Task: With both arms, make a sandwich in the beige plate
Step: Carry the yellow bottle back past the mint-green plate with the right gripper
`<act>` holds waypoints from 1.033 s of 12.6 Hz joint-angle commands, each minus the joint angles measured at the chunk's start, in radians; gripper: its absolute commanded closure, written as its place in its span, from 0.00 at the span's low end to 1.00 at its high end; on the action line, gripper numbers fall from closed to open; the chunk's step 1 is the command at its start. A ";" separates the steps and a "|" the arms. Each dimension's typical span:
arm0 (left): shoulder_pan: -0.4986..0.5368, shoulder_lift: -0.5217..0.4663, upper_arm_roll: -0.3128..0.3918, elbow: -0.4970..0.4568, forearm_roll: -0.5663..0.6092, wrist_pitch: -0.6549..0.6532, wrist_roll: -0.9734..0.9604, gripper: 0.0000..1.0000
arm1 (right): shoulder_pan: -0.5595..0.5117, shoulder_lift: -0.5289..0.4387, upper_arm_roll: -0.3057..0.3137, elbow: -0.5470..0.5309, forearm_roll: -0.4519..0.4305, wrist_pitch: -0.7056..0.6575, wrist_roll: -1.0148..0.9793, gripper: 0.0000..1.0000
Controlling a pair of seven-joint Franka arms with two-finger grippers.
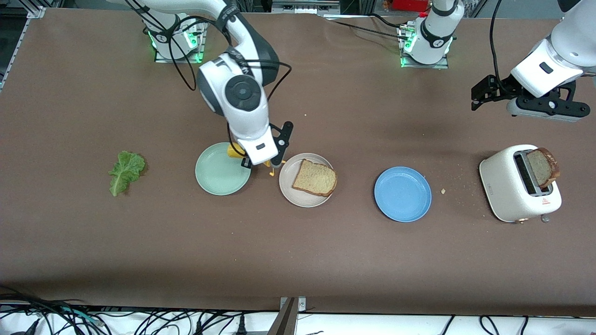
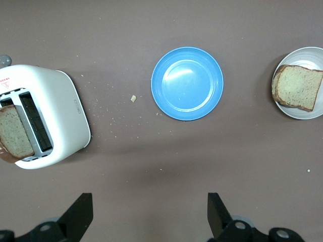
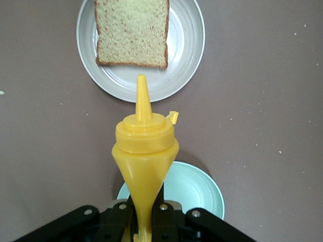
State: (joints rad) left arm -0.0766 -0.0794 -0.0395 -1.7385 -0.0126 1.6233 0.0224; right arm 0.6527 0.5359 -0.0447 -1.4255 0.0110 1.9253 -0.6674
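Note:
One slice of brown bread (image 1: 315, 177) lies on the beige plate (image 1: 289, 193), also in the right wrist view as bread (image 3: 132, 33) on the plate (image 3: 187, 50). My right gripper (image 3: 146, 224) is shut on a yellow squeeze bottle (image 3: 145, 146), well above the table between the pale green plate (image 1: 221, 174) and the beige plate, with its nozzle toward the bread. A second slice (image 1: 542, 166) stands in the toaster (image 1: 514, 186). The lettuce leaf (image 1: 125, 171) lies on the table toward the right arm's end. My left gripper (image 2: 150, 212) hangs open and empty over the table near the toaster.
A blue plate (image 1: 402, 193) sits empty between the beige plate and the toaster. Crumbs (image 1: 443, 190) are scattered on the brown table beside the toaster. Cables run along the table edge nearest the front camera.

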 commanded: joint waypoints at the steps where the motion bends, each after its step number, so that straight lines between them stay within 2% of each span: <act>1: 0.006 0.010 0.001 0.020 -0.017 -0.003 0.010 0.00 | -0.054 -0.045 0.011 -0.013 0.130 -0.008 -0.087 0.88; 5: 0.006 0.010 0.001 0.020 -0.018 -0.003 0.010 0.00 | -0.166 -0.083 0.009 -0.021 0.375 -0.031 -0.254 0.88; 9: 0.006 0.010 0.001 0.022 -0.017 -0.003 0.010 0.00 | -0.249 -0.093 0.005 -0.023 0.513 -0.095 -0.420 0.88; 13: 0.006 0.010 0.001 0.020 -0.017 -0.003 0.010 0.00 | -0.366 -0.091 0.000 -0.035 0.668 -0.176 -0.691 0.88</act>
State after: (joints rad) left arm -0.0761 -0.0790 -0.0393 -1.7385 -0.0126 1.6233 0.0224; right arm 0.3335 0.4727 -0.0501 -1.4292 0.6147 1.7847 -1.2341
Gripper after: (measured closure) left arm 0.000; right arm 0.881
